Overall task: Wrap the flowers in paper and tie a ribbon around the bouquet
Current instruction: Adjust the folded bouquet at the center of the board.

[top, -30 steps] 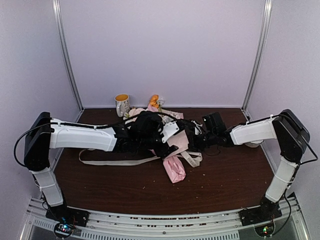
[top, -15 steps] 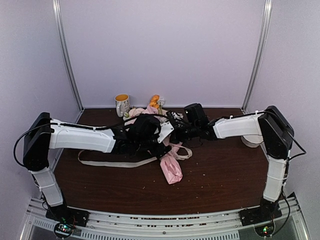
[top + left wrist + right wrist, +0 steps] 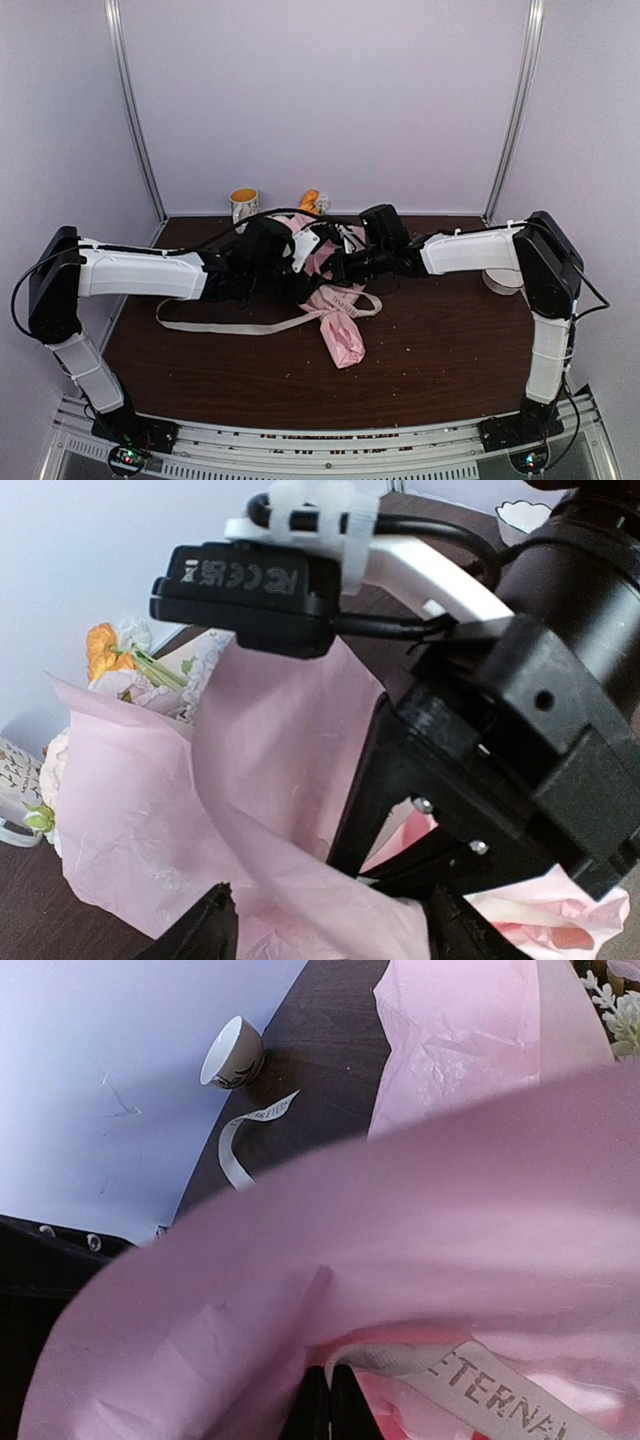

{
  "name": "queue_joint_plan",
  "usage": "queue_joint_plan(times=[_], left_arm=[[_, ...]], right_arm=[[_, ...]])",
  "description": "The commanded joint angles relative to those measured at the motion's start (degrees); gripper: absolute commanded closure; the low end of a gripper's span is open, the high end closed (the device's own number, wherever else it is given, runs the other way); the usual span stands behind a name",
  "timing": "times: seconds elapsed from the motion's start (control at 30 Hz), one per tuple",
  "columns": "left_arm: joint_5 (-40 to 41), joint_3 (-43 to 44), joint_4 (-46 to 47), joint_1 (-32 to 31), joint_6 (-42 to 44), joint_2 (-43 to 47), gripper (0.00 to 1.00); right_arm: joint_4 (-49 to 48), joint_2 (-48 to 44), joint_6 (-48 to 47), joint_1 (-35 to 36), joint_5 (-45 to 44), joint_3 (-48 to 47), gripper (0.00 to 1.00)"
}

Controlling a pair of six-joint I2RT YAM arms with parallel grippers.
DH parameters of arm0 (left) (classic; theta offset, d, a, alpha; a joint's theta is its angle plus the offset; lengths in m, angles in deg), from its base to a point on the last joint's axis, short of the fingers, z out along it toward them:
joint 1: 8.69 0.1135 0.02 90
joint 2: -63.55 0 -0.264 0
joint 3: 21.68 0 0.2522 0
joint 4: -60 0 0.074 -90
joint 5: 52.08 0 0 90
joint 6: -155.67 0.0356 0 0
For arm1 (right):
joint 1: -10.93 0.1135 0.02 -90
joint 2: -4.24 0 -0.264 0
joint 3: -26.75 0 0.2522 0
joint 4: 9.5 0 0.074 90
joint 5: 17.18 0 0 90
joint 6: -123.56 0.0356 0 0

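The bouquet (image 3: 343,335) lies mid-table as a cone of pale pink paper (image 3: 250,780), narrow end toward me. Orange flowers (image 3: 310,198) (image 3: 100,650) poke from its far end. The cream ribbon (image 3: 230,327) trails left across the table and loops around the cone. Its lettered stretch (image 3: 480,1380) runs up to my right gripper (image 3: 330,1400) (image 3: 335,272), which is shut on the ribbon under a fold of paper. My left gripper (image 3: 335,930) (image 3: 300,255) is open, a paper fold between its fingertips (image 3: 205,925), facing the right gripper's black body (image 3: 520,730).
A white mug (image 3: 243,208) (image 3: 232,1052) with an orange inside stands at the back wall, left of the flowers. A loose ribbon end (image 3: 245,1135) curls on the dark table near the left wall. A small white bowl (image 3: 500,283) sits behind the right arm.
My right gripper has moved left onto the bouquet, carrying the ribbon. The left arm has drawn back to the left and farther away, uncovering more pink paper.
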Motion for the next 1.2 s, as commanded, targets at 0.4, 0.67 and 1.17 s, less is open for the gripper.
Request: queue_joint_plan(times=[0.4, 0.67, 1.17], left_arm=[[-17.4, -2.4, 10.0, 9.7, -12.8, 0.8, 0.57], [-22.7, -6.1, 13.5, 15.7, -19.4, -0.7, 1.0], [-23.6, -2.8, 8.2, 24.9, -29.1, -14.3, 1.0]], right_arm=[[1.0, 3.6, -0.5, 1.4, 1.1, -3.8, 1.0], [6.8, -0.5, -5.0, 2.2, -1.1, -1.4, 1.0], [10.9, -6.8, -6.5, 4.1, -5.3, 17.1, 1.0]])
